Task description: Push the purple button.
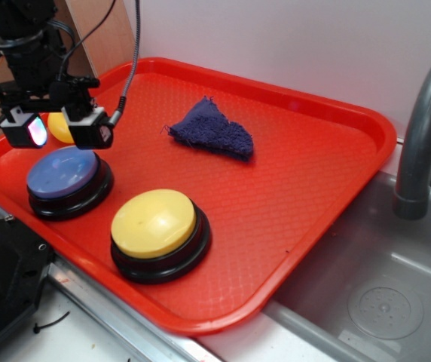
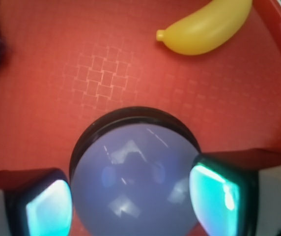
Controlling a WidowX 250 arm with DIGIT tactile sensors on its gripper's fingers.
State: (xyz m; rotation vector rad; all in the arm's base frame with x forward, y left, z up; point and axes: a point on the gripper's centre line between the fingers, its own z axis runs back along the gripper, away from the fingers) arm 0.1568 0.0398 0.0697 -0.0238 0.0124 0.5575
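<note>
The purple button [image 1: 62,173] is a round blue-purple dome on a black base at the left of the red tray [image 1: 313,158]. My gripper [image 1: 63,130] hangs open just above its far edge, one finger on each side. In the wrist view the purple button [image 2: 135,182] fills the lower middle, and my gripper [image 2: 135,209] has its two glowing pads [image 2: 49,211] spread wide over the dome with nothing held. Whether the fingers touch the dome is unclear.
A larger yellow-topped button [image 1: 155,226] sits near the tray's front edge. A dark blue cloth [image 1: 214,130] lies mid-tray. A yellow banana [image 2: 207,27] lies beyond the purple button. A grey sink [image 1: 374,302] and faucet [image 1: 423,136] are on the right.
</note>
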